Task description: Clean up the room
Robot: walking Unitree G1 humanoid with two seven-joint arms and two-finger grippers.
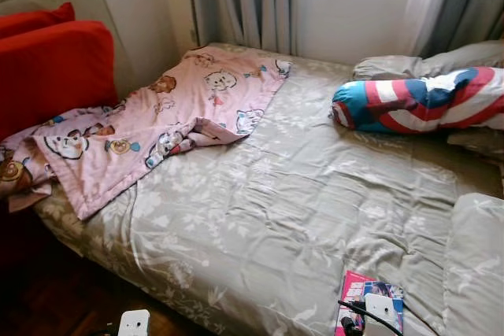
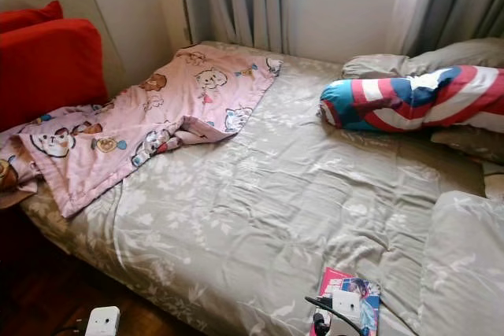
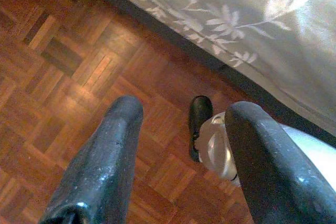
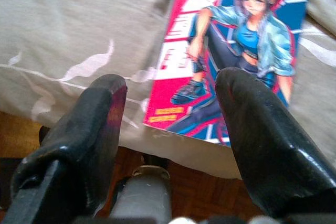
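A comic book (image 4: 231, 40) with a pink and blue cover lies flat on the grey floral bed cover (image 1: 276, 210), at the near edge of the bed (image 1: 358, 289). My right gripper (image 4: 170, 85) hovers open just over the book's near end, with nothing between its fingers. A pink cartoon blanket (image 1: 157, 127) lies crumpled across the bed's far left side, one end hanging off the edge. My left gripper (image 3: 185, 109) hangs open above the parquet floor (image 3: 63, 66) beside the bed, holding nothing.
Red cushions (image 1: 51, 68) lean at the left end of the bed. A red, white and blue striped bolster (image 1: 425, 100) and grey pillows (image 1: 476, 265) lie on the right. Grey curtains (image 1: 244, 1) hang behind. My own foot (image 3: 199, 116) stands on the floor near the bed.
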